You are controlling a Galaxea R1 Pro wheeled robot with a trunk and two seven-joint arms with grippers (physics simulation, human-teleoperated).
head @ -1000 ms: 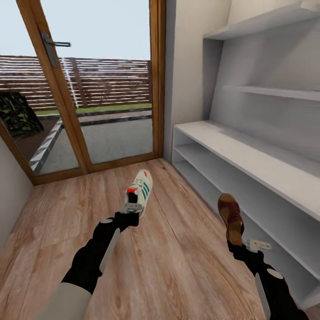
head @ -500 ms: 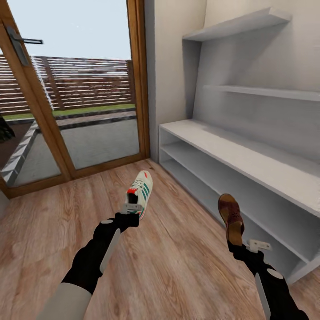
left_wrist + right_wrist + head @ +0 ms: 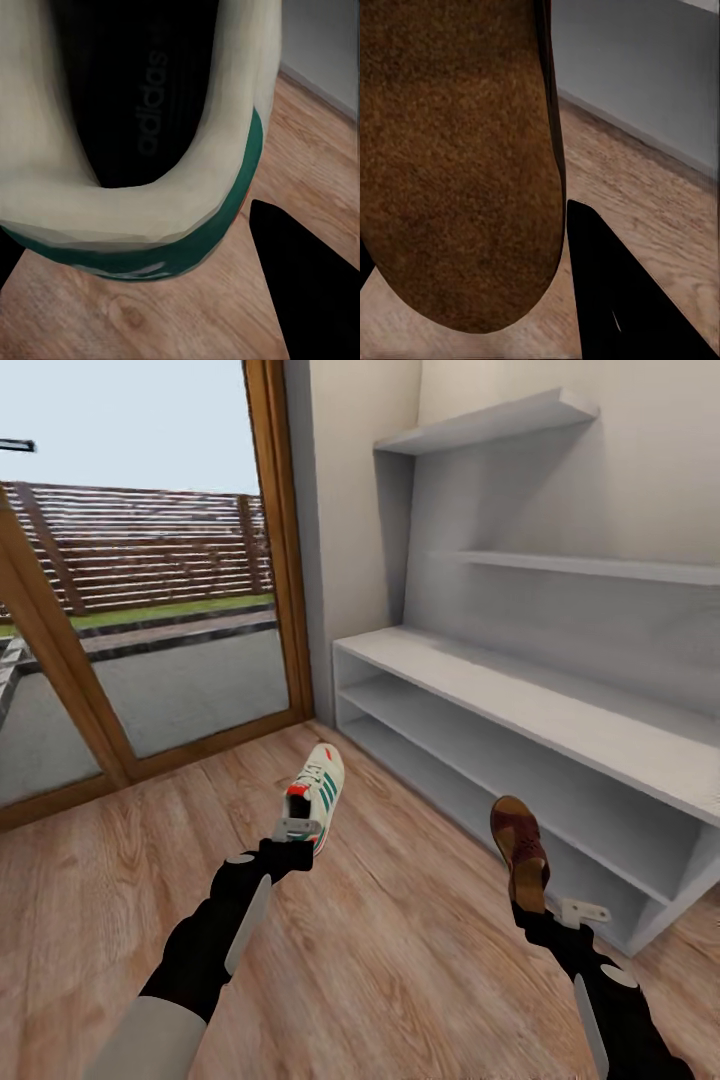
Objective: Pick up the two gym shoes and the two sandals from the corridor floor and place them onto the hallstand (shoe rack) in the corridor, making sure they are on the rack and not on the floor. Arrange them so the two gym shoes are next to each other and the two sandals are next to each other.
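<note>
A cream gym shoe (image 3: 318,790) with green stripes and a red tongue hangs above the corridor floor (image 3: 400,960), heel end held by my left gripper (image 3: 297,832), which is shut on it. Its dark inside and cream collar (image 3: 142,202) loom close in the left wrist view. My right gripper (image 3: 532,905) is shut on the heel end of a dark brown sandal (image 3: 518,850), toe pointing away from me. The sandal's brown sole (image 3: 457,165) is close up in the right wrist view. The pale grey hallstand (image 3: 560,730) stands to the right, its bench top and shelves bare.
A wood-framed glass door (image 3: 150,610) stands ahead on the left, with a fence outside. A white wall (image 3: 360,510) meets the hallstand's left end. Wall shelves (image 3: 500,425) hang above the bench. Open plank floor lies between my arms.
The whole view has swung to the right: the door slid left and more of the hallstand came in. Both arms and the held shoe and sandal kept their places in the picture.
</note>
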